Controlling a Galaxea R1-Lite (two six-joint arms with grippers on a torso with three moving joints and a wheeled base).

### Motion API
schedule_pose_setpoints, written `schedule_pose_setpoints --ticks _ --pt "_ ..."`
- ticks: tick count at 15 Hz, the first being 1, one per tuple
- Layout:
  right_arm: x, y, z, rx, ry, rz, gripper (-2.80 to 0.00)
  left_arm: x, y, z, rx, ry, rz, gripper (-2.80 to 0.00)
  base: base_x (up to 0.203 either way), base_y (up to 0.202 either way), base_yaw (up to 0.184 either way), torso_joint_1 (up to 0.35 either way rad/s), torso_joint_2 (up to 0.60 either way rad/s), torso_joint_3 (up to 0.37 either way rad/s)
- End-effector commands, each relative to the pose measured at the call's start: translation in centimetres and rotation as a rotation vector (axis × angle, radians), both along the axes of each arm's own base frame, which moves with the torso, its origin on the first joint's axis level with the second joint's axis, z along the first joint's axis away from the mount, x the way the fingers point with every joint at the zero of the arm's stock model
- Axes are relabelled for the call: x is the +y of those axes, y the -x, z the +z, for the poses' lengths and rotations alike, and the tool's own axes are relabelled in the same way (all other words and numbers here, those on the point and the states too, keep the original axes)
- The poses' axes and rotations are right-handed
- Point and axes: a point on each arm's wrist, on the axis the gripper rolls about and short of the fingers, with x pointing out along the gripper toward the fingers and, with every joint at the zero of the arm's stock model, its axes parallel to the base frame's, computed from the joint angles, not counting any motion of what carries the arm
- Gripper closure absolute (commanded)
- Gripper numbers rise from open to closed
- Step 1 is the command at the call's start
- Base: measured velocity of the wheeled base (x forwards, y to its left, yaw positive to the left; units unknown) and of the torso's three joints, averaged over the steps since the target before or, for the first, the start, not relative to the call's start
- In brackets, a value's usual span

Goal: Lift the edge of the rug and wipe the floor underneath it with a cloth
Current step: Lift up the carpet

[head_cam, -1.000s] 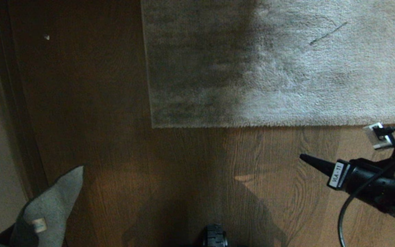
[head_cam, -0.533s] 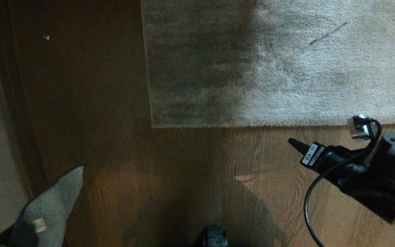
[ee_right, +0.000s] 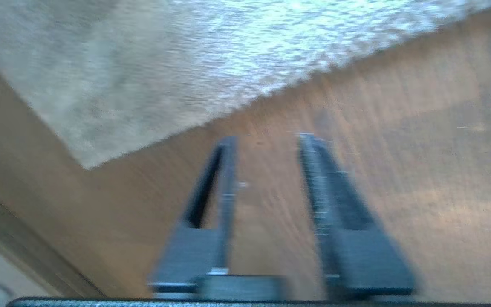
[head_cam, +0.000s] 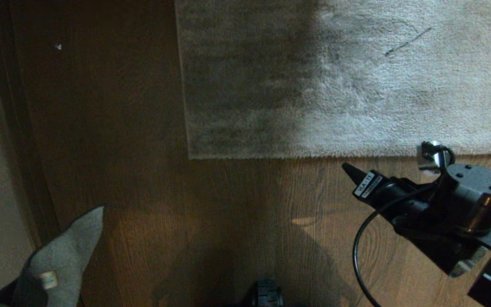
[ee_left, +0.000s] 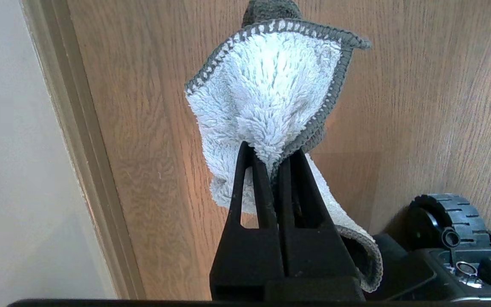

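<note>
Wood-plank floor [head_cam: 151, 204] under us, rug edge [head_cam: 313, 154] lying flat ahead. Our right gripper [ee_right: 267, 138] hovers just short of it, fingers parted, empty. Our left gripper [ee_left: 269, 155] sits low-left, pinching the cloth [ee_left: 267, 89].

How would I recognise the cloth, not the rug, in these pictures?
Start from the big pale rug on the wood floor. The cloth hangs apart from it near the wall, pinched in the left gripper. Unlike the rug, it is small, with a dark stitched border.
</note>
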Motion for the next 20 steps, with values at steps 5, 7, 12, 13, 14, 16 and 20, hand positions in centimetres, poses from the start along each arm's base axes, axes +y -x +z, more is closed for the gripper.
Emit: schedule_pose_setpoints --ticks 5,7,12,13,14,16,20 --pt "3.0 -0.5 -0.6 -0.131 -0.094 0.078 -2.8 0.0 0.0 0.0 -0.001 0.0 -0.001 0.0 0.0 0.0 0.0 0.0 0.0 0.0" --pt "3.9 -0.6 -0.7 -0.137 -0.1 0.099 -2.8 0.0 0.0 0.0 0.0 0.0 0.0 0.0 0.0 0.0 0.0 0.0 0.0 0.0" --pt "6.5 -1.6 -1.0 -0.152 -0.115 0.122 -2.8 0.0 0.0 0.0 -0.001 0.0 0.0 0.0 0.0 0.0 0.0 0.0 0.0 0.0" --pt "7.1 -1.9 -1.1 -0.155 -0.119 0.113 -2.8 0.0 0.0 0.0 -0.001 0.0 0.0 0.0 0.0 0.0 0.0 0.0 0.0 0.0" --pt "7.5 -2.2 -1.1 -0.159 -0.123 0.103 -2.8 0.0 0.0 0.0 -0.001 0.0 0.0 0.0 0.0 0.0 0.0 0.0 0.0 0.0" --pt "8.1 -2.8 -1.2 -0.175 -0.111 0.078 -2.8 0.0 0.0 0.0 -0.001 0.0 0.0 0.0 0.0 0.0 0.0 0.0 0.0 0.0" --pt "9.0 -3.0 -1.9 -0.169 -0.107 0.079 -2.8 0.0 0.0 0.0 -0.001 0.0 0.0 0.0 0.0 0.0 0.0 0.0 0.0 0.0"
